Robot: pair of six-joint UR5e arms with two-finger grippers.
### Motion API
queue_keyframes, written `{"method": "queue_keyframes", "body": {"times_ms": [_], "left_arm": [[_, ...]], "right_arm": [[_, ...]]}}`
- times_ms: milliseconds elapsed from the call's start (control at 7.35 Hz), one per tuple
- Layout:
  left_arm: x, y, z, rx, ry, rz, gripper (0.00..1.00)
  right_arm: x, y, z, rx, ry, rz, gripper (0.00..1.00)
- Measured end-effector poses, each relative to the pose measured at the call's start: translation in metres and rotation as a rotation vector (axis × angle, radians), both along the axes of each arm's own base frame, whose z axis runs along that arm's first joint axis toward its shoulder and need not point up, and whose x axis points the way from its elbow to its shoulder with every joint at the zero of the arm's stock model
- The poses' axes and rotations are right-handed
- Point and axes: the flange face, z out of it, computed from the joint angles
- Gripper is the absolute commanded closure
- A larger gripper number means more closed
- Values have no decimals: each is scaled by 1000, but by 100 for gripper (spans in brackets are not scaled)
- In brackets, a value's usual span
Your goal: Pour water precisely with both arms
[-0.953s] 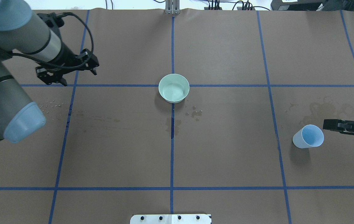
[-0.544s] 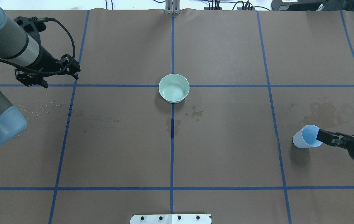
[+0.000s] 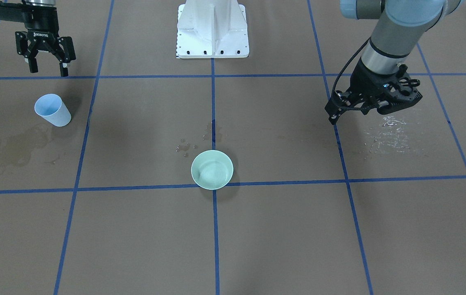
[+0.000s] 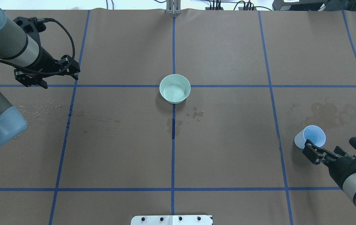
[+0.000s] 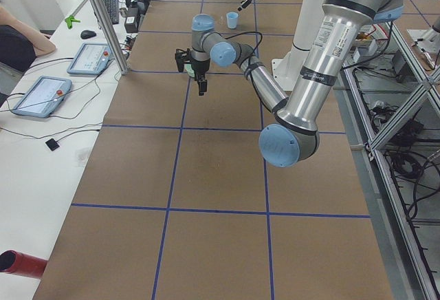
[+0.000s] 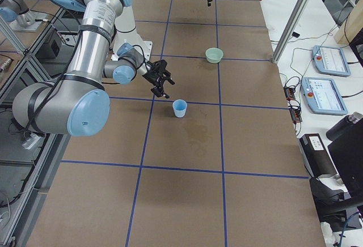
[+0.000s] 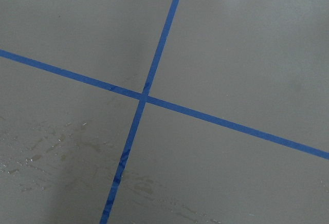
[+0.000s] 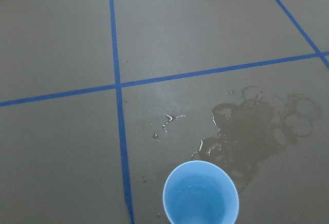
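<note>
**Inspector:** What is the right gripper [image 3: 48,69] doing?

**Assessor:** Its fingers [image 3: 64,67] are standing wide apart and gripping nothing. It is hovering on the robot's side of the cup [image 4: 311,137], near it but not touching. I am judging the step in hand to be the grasp of that cup.

**Inspector:** And the left gripper [image 4: 60,81]?

**Assessor:** It is likewise spread and empty, hanging over a tape crossing [image 7: 144,98] well apart from the bowl [image 4: 175,88].

**Inspector:** Where is the water sitting?

**Assessor:** The water [image 8: 198,202] is lying as a shallow pool in the cup. A little is also glinting on the counter.

**Inspector:** Advice for the grasp?

**Assessor:** The cup is looking thin-walled, tapered and pale blue, so it is likely giving under pressure. The fingers should be closing gently at mid-height, level, with the cup upright. The counter [image 4: 228,140] is carrying matte brown paper with dark wet stains [image 8: 252,126] beside the cup, so the base may be slipping. The bowl is appearing glazed, round and rigid.
</note>
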Motion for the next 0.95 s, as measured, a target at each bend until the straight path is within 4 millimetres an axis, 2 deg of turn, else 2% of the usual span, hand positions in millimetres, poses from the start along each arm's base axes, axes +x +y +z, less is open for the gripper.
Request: {"method": "queue_keyframes", "body": {"times_ms": [408, 680, 953], "left_arm": [[1, 0, 0, 0, 0, 1, 0], [1, 1, -1, 0, 2, 2, 0], [1, 1, -2, 0, 3, 3, 0]], "right_arm": [[-20, 17, 57, 138, 90, 45, 1], [-29, 27, 80, 194, 103, 56, 1], [-33, 29, 93, 230, 96, 81, 1]]}}
